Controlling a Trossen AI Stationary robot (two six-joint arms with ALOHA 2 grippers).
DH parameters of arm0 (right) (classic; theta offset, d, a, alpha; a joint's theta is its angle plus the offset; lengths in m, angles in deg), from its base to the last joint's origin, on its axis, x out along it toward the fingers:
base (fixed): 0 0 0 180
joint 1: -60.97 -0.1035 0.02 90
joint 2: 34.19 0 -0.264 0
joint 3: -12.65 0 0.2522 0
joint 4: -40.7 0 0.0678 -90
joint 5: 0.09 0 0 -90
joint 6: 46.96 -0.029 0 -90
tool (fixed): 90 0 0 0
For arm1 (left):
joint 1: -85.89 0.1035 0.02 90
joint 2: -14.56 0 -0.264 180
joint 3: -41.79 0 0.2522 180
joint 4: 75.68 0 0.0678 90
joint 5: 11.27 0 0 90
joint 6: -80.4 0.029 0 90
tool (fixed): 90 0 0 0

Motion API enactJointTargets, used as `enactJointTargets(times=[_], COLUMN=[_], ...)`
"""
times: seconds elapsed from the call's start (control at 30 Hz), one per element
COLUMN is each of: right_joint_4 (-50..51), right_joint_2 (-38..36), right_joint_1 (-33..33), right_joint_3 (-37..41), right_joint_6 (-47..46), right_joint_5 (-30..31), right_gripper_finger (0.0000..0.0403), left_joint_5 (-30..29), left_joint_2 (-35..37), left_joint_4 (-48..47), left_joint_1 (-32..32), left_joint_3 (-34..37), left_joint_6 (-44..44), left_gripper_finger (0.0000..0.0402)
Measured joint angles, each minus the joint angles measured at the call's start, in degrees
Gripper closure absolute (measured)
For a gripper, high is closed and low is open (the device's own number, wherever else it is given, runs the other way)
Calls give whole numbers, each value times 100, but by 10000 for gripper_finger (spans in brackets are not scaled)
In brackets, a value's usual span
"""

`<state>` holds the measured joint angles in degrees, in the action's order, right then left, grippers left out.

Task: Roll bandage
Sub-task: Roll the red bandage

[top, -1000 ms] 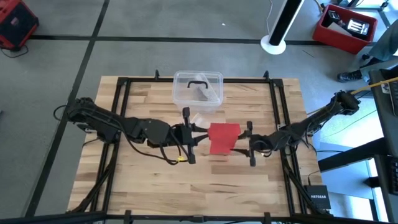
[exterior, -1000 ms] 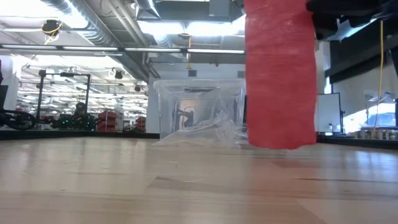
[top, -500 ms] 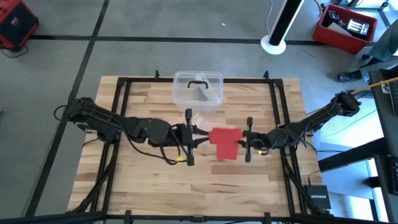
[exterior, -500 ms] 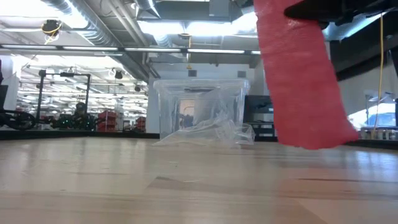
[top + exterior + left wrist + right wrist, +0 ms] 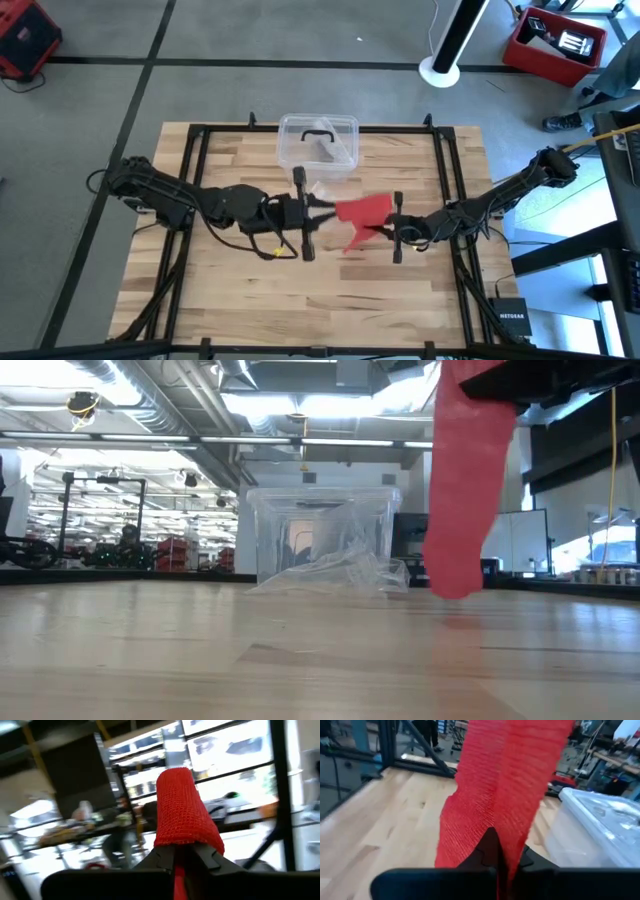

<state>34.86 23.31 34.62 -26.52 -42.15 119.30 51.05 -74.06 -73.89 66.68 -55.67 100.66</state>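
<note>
The red bandage is stretched in the air between my two grippers over the middle of the table, and a loose part hangs down from it. My left gripper is shut on the strip's left end. My right gripper is shut on it from the right. In the left wrist view the bandage runs away from the fingers as a folded band. In the right wrist view it spreads wide beyond the fingers. My left gripper pinches the bandage's left end between its two fingers, coming level from the table's left. The strip is folded over itself there and leads off toward the other arm, clear of the table. My right gripper pinches the bandage's right part between its two fingers, coming level from the table's right. The cloth is bunched at the fingers. The free end hangs below, clear of the tabletop.
A clear plastic box with a black handle stands at the table's far edge, also seen in the low view. Crumpled clear film lies in front of it. Black frame rails run along the table's sides.
My right gripper has moved a little toward the table's left and taken hold of the bandage. The hanging part, broad and flat before, has turned and now shows narrow in the low view. Its lower end has swung sideways.
</note>
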Motion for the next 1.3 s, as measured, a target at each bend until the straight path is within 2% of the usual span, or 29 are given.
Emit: enactJointTargets(times=[0.23,0.4,0.57,0.77,0.97,1.03,1.17,1.3], right_joint_4=[4,3,12,71,547,679,915,1293], right_joint_2=[2,2,4,282,685,729,706,629], right_joint_1=[-641,-1228,-1753,-2095,-2087,-2081,-1773,-1143], right_joint_3=[-244,-694,-1262,-2110,-3165,-3517,-4048,-4357], right_joint_6=[-233,-298,-2,771,1563,1956,2474,2520], right_joint_5=[103,279,388,448,517,718,1180,1371], right_gripper_finger=[401,401,401,402,402,402,402,402], left_joint_5=[-1282,-1597,-1883,-1892,-1890,-1831,-1451,-1296], left_joint_2=[0,2,-19,-240,-597,-731,-1002,-1262], left_joint_4=[-40,-291,-942,-1036,-1093,-1103,-1153,-1161], left_joint_1=[96,265,438,502,366,264,-11,-297], left_joint_3=[0,0,0,258,430,457,457,456], left_joint_6=[1148,1610,1741,1694,1715,1809,1876,1898], left_gripper_finger=[389,389,389,389,389,389,389,389])
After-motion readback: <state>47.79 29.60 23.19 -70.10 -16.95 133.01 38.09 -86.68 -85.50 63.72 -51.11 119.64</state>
